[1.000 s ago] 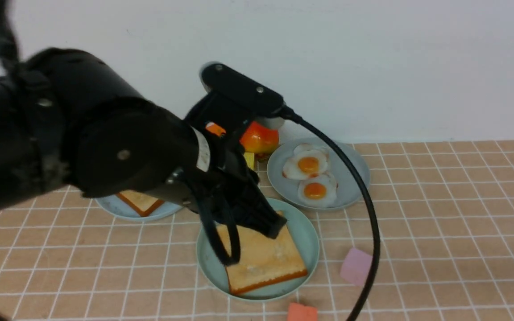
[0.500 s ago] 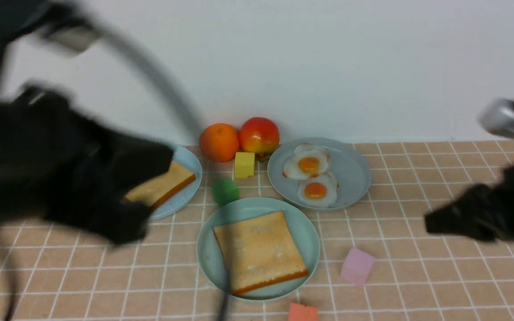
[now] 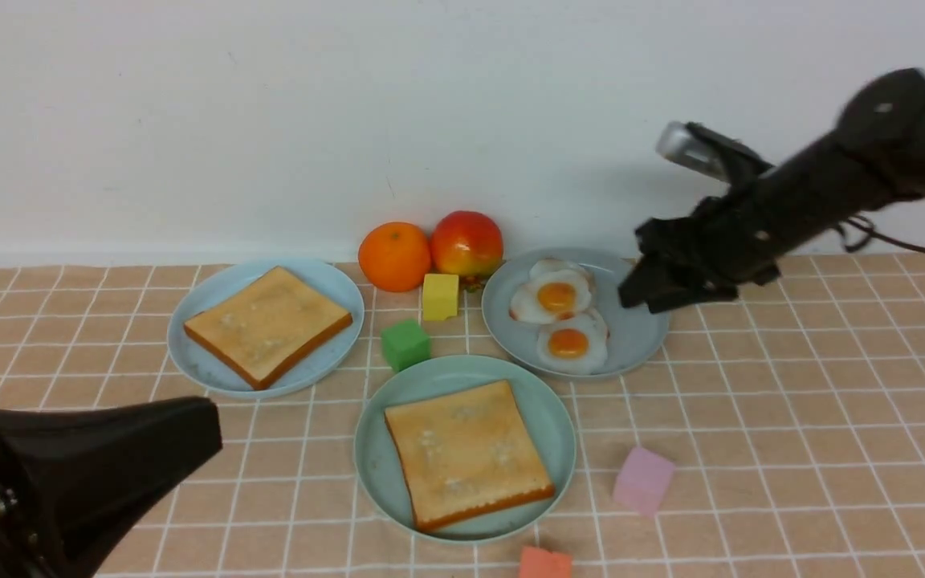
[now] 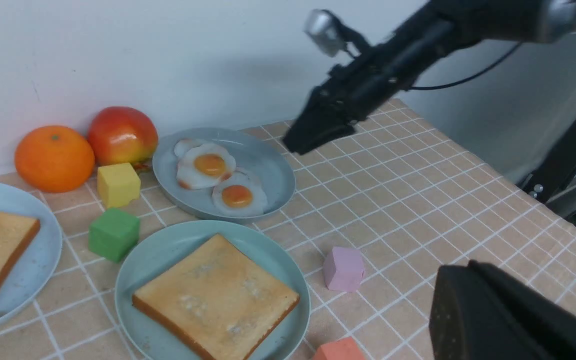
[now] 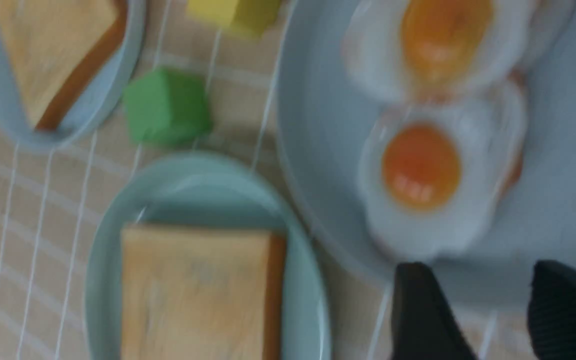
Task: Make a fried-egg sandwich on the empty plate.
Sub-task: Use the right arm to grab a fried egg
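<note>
right arm [image 3: 800,201] angled down, jaws apart

A plain white wall [image 3: 270,120] fills the upper half of the frame; below it, a table [image 3: 832,449] patterned in peach-tan squares with white lines spreads across the lower half, evenly lit

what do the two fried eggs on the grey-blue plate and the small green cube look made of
Two fried eggs on the grey-blue plate: likely moulded plastic or rubber; glossy yolks, uniform whites. Small green cube: probably foam or soft plastic; matte, rounded edges, no shine.
</note>
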